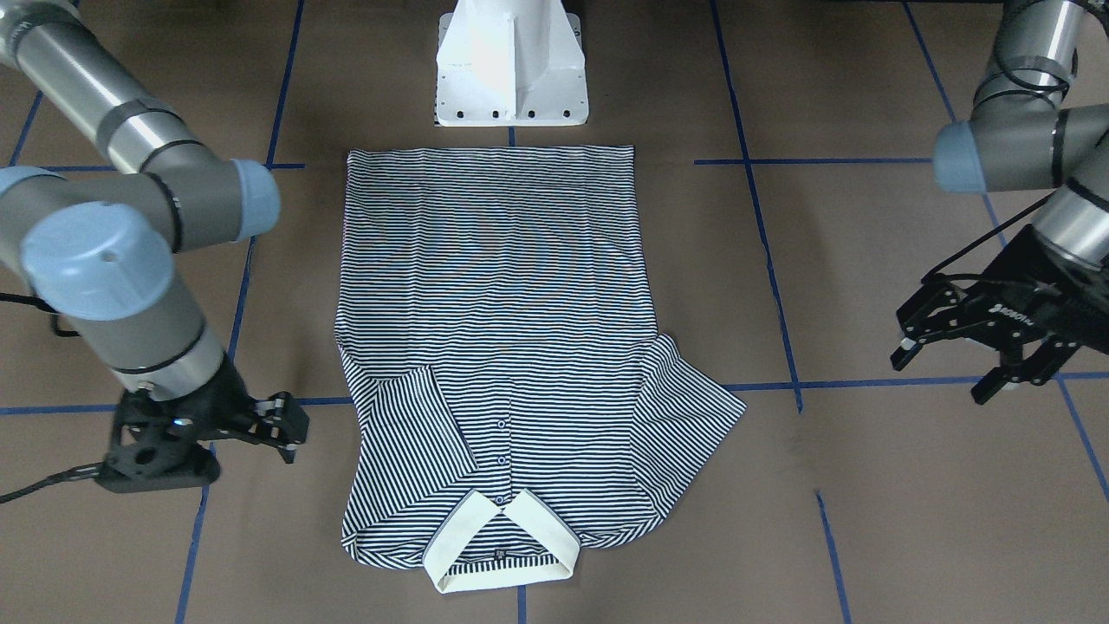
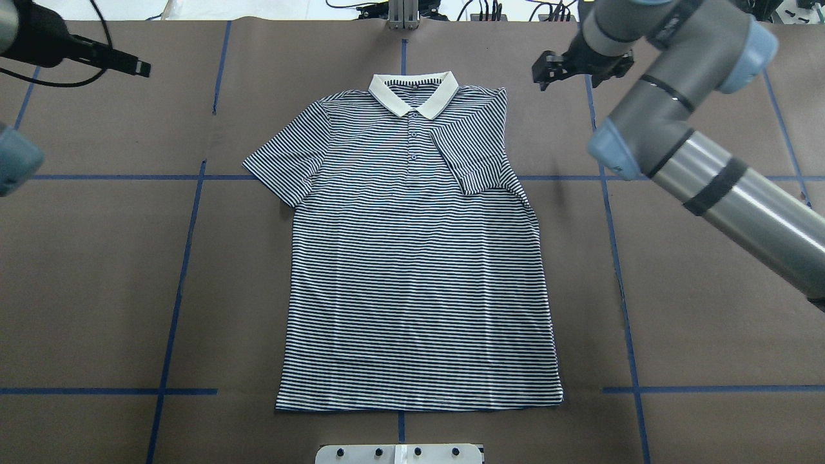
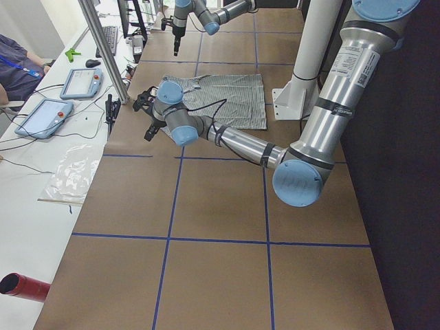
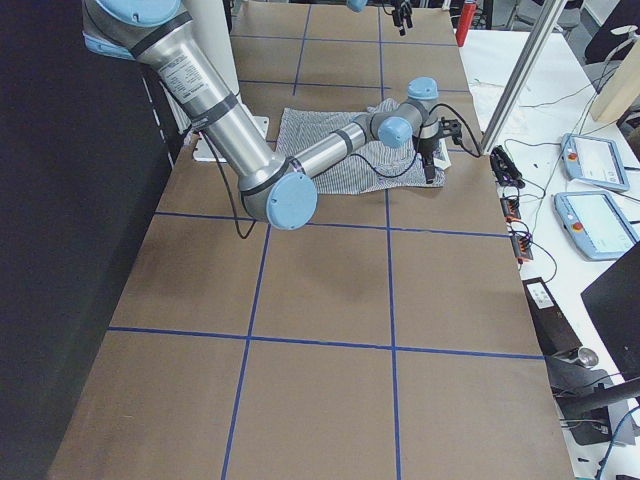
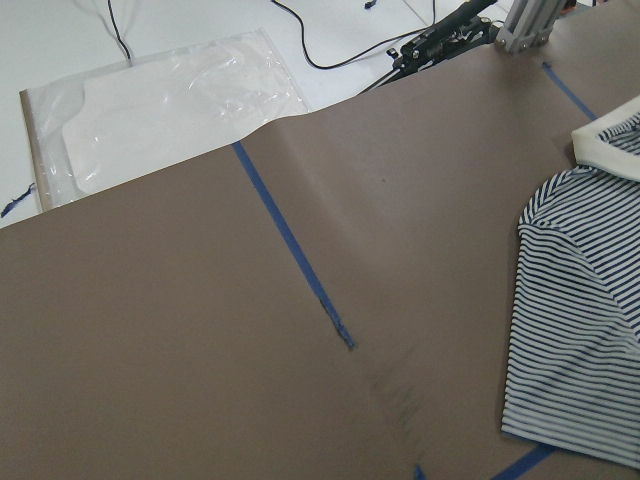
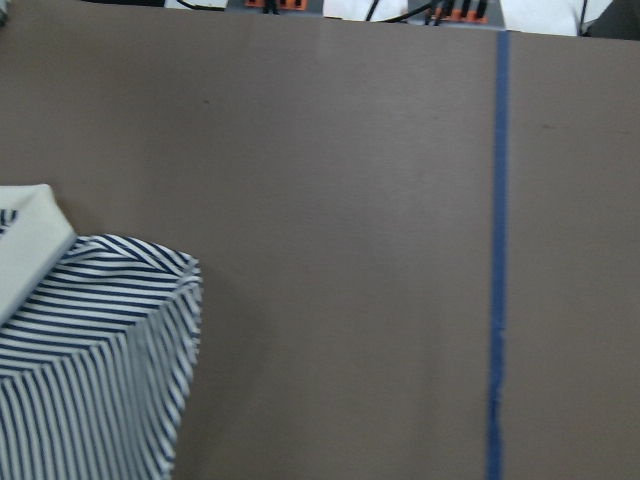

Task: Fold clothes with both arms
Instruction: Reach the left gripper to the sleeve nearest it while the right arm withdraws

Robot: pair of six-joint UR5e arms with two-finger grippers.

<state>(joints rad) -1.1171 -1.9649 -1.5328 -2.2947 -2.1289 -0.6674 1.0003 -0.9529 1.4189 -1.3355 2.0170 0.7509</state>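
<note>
Clock bearings are read on the overhead view. The table (image 2: 97, 290), covered in brown paper, carries the polo shirt (image 2: 419, 277) flat and face up at its centre, hem at 6 o'clock and collar (image 2: 412, 93) at 12. The right arm (image 2: 709, 187) reaches in from 3 o'clock. Its right gripper (image 1: 293, 423) sits low at 1 o'clock, just beside the shoulder and holding nothing; the finger gap is wide. The left arm (image 1: 1031, 156) stands well off at 10 o'clock, and the left gripper (image 1: 944, 371) is spread wide and empty. One sleeve (image 2: 474, 158) lies folded across the chest; the other sleeve (image 2: 283, 164) is spread at 9 o'clock. Risks, as judged:

- A low pinch on that sleeve could catch the paper.
- An uneven lift by the two arms could shake the finished fold open or skew the stripes.
</note>
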